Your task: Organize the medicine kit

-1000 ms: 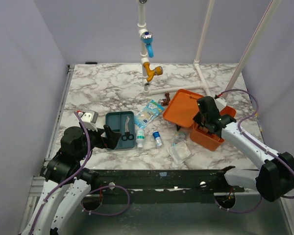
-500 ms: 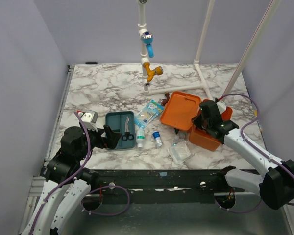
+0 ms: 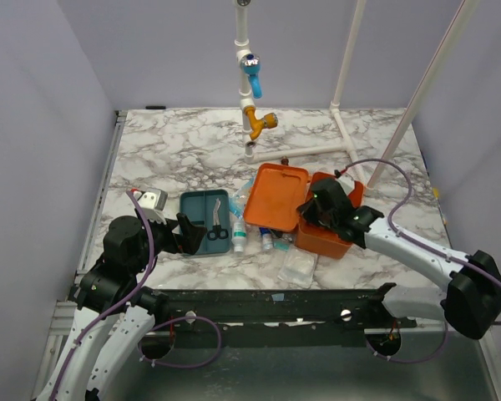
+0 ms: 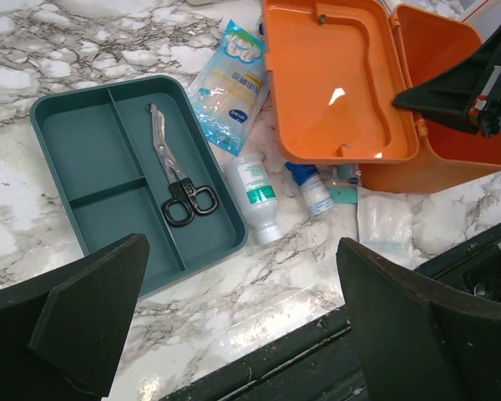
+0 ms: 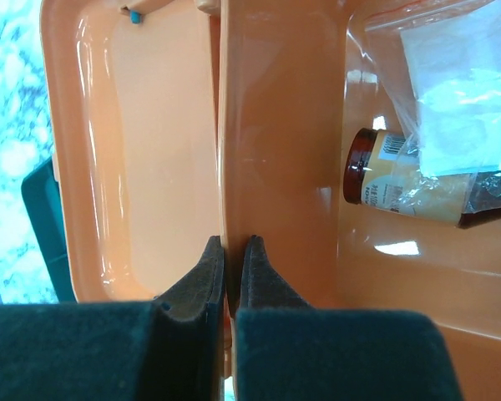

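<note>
At the near-left corner the left arm sits folded low, and the left tool [image 4: 240, 276] hangs wide open and empty, aimed at the teal tray [image 4: 108, 167]. The tray holds only scissors [image 4: 179, 180]. Just past its right edge a white bottle [image 4: 257, 196] and a blue packet [image 4: 230, 88] lie loose on the tabletop [image 3: 175, 150], with a clear bag [image 3: 296, 266] nearer the front.

The medicine kit [image 3: 326, 234] stands right of centre, its lid thrown open to the left and overhanging the small bottles. The right arm reaches in low from the near-right base, its wrist bent down over the box. The right tool [image 5: 231, 251] is pinched tight on the thin orange edge between lid and body. Inside are a brown bottle [image 5: 392, 175] and a clear packet.

The kit looks to be in the middle of being positioned or steadied. Next the loose items need loading, which calls for letting go of that edge first.
</note>
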Controlling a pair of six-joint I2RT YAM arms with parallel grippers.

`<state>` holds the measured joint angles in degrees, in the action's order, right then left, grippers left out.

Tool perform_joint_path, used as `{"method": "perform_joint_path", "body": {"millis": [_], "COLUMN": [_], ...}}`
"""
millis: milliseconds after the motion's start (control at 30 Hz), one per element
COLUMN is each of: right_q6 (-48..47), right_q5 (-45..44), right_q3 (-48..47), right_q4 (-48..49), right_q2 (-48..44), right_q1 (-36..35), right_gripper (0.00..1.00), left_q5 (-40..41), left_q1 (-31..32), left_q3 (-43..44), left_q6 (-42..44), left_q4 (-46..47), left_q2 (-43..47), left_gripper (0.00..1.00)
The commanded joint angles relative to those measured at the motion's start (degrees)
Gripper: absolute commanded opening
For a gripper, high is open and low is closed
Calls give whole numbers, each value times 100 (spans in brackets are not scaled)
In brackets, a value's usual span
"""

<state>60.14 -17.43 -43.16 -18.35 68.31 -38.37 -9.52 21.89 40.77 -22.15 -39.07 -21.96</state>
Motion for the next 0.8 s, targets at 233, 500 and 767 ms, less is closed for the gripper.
{"method": "perform_joint_path", "body": {"millis": [233, 500, 767], "right_q6": [790, 658, 564], "right_q5": [390, 398, -486], "right_q3": [-1029, -1858, -1871], "right_q4": [799, 882, 303], "right_q2": [1615, 2412, 1948], "right_q1": [-1049, -1403, -1401], "right_gripper": [1, 1, 1], "left_q5": [272, 458, 495], "left_q1": [36, 38, 32], "left_q3": [-13, -8, 1], "left_q6": [-17, -35, -35], "left_q4": [24, -12, -13], "left_q2": [292, 423, 399], "left_gripper": [98, 99, 99]}}
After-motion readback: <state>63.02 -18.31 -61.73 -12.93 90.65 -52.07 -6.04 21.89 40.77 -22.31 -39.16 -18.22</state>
